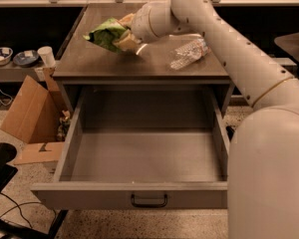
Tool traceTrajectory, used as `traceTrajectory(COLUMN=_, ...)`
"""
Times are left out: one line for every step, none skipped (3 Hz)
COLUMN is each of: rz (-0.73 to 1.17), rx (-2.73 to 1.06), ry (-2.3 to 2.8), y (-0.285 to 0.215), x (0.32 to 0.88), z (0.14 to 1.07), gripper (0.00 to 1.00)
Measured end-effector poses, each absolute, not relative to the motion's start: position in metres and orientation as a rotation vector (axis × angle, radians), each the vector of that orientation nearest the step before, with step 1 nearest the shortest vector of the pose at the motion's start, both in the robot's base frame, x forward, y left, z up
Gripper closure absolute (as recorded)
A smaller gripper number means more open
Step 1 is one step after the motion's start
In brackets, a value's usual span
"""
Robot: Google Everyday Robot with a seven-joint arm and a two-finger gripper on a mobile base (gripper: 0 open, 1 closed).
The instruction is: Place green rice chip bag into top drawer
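**Figure. Transfer of a grasped bag toward an open drawer.**

The green rice chip bag point(105, 34) hangs over the left rear of the table top point(139, 67) and appears to be clear of the surface. Its crumpled green body projects to the left of the gripper point(123, 33). The gripper is clenched on the bag's right end, one tan finger above the bag and one below. Because the grasp is near an edge, most of the bag is unsupported.

A clear plastic bottle point(189, 54) lies on its side on the same surface, to the right of the gripper and apart from it. Below and in front of the table top, the top drawer point(70, 148) stands pulled well out, with its floor bare and its dark handle point(148, 200) centred on the front panel. The arm point(229, 54) reaches in from the right foreground. A cardboard box point(32, 111) and a paper cup point(46, 55) sit to the left, outside the likely path.

By judgement, the step in hand is carrying the bag from above the table to above the drawer. A good carry brings the bag forward past the table's front edge before it descends, so the loose end does not catch there. It steers wide of the bottle and lowers the bag close to the drawer floor, well inside the walls, before the fingers part.
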State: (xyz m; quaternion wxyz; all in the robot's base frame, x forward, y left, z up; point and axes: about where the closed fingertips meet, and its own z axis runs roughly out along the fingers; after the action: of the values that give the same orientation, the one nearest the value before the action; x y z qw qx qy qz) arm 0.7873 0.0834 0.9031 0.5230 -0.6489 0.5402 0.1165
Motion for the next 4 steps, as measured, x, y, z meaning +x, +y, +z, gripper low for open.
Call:
traceTrajectory(rz=0.31, rx=-1.582, ry=1.218, y=0.076, x=0.735, z=0.98, gripper=1.0)
traceTrajectory(rz=0.318, rx=-1.525, ry=1.179, y=0.069, x=0.679, z=1.039, gripper=1.0)
traceTrajectory(rz=0.361, rx=-1.423, ry=1.238, y=0.056, x=0.611, z=1.07, gripper=1.0)
traceTrajectory(rz=0.462, rx=-1.305, ry=1.426, y=0.028, x=0.55, z=1.055, gripper=1.0)
